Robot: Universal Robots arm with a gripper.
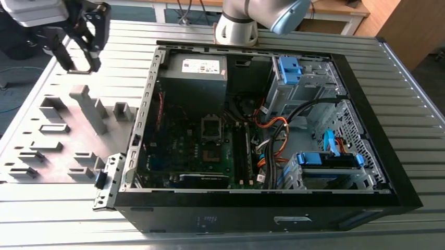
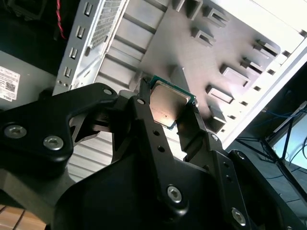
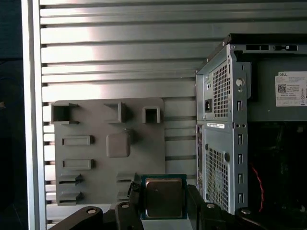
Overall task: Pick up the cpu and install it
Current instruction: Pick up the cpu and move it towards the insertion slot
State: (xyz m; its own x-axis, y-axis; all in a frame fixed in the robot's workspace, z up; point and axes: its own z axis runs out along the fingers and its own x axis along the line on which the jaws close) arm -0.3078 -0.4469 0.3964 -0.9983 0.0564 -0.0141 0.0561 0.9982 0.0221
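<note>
The black two-fingered gripper [image 1: 82, 63] is hanging over the flat grey fixture plate with raised holders [image 1: 66, 138]. The plate is lying to the exterior view's left of the open black PC tower case [image 1: 243, 216]. The case is lying on its side on the slatted aluminium worktop [image 1: 403, 99].

The jaws are clenching the cpu [image 3: 164, 197], a small flat square chip with a dull silver-grey metal top and a thin green rim. In both wrist views the black fingers [image 2: 147, 122] are pressing against opposite edges of the chip, and its metal top is facing the cameras. The chip is being held in the air, off the plate, with the plate's holders showing behind it. In the first wrist view the case's perforated grey metal rear panel [image 3: 223, 143] is standing near the chip.

Inside the case, in the exterior view, the green motherboard [image 1: 182, 151] is lying flat with the square metal socket frame [image 1: 212, 127] near its middle, well apart from the gripper. The grey power supply box [image 1: 191, 80] is sitting at the end of the case nearest the arm's pale base [image 1: 236, 28].
</note>
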